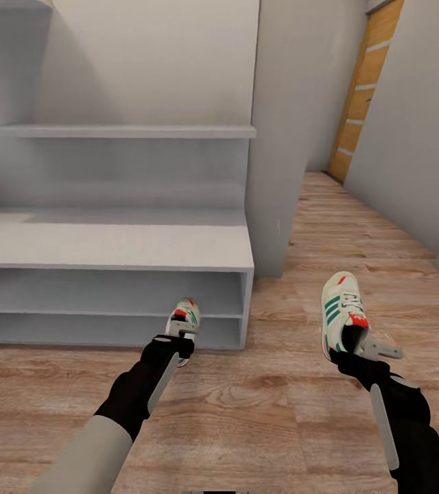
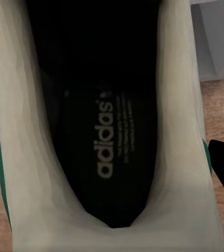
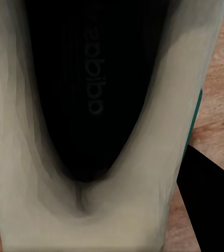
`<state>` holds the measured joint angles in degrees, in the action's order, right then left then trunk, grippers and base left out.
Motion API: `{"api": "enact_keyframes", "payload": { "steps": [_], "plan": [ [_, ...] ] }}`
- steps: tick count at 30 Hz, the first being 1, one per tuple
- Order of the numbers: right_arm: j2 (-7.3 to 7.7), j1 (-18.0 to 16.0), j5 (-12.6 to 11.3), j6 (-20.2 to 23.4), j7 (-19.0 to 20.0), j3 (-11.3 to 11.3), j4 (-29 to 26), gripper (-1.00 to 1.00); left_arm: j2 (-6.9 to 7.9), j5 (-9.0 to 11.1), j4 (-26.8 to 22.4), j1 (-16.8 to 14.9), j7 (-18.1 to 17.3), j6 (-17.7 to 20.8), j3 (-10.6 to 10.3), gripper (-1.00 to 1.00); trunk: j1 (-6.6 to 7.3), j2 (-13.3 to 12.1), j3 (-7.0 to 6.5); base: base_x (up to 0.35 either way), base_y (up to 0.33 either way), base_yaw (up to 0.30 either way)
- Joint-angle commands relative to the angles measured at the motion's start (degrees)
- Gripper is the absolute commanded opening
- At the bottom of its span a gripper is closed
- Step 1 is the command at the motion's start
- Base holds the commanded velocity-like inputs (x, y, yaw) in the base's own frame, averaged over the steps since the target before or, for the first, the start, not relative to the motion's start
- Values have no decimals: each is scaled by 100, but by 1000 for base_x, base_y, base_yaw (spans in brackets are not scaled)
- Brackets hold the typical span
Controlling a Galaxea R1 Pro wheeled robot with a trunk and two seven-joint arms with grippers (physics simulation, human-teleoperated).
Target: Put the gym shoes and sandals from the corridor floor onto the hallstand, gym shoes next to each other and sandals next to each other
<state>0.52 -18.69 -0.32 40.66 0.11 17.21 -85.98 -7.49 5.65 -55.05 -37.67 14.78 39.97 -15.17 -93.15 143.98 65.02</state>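
While left gripper (image 1: pixel 177 341) clamps off-white sneaker (image 1: pixel 184 317); right gripper (image 1: pixel 357 348) likewise.

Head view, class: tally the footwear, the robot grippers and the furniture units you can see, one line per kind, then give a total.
Gym shoes: 2, left gym shoe and right gym shoe
Grippers: 2, left gripper and right gripper
Hallstand: 1
Total: 5
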Motion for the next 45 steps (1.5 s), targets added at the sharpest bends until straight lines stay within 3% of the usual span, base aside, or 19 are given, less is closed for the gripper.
{"api": "enact_keyframes", "payload": {
  "steps": [1,10,38,45],
  "plan": [
    [1,-3,-3,26,-3,1,-7,-100,2,59,-6,-3,51,19,-12,-100,1,2,5,0,0,0],
    [0,-3,-3,27,-3,1,-7,-100,2,59,-6,-3,51,19,-12,-100,1,2,5,44,0,0],
    [1,-3,-3,25,-3,1,-7,-100,2,59,-6,-3,51,17,-12,-100,1,2,5,337,-59,0],
    [1,-3,-3,25,-7,1,-7,-100,2,59,-6,-3,51,11,-18,-100,1,2,5,91,-27,0]
  ]
}}
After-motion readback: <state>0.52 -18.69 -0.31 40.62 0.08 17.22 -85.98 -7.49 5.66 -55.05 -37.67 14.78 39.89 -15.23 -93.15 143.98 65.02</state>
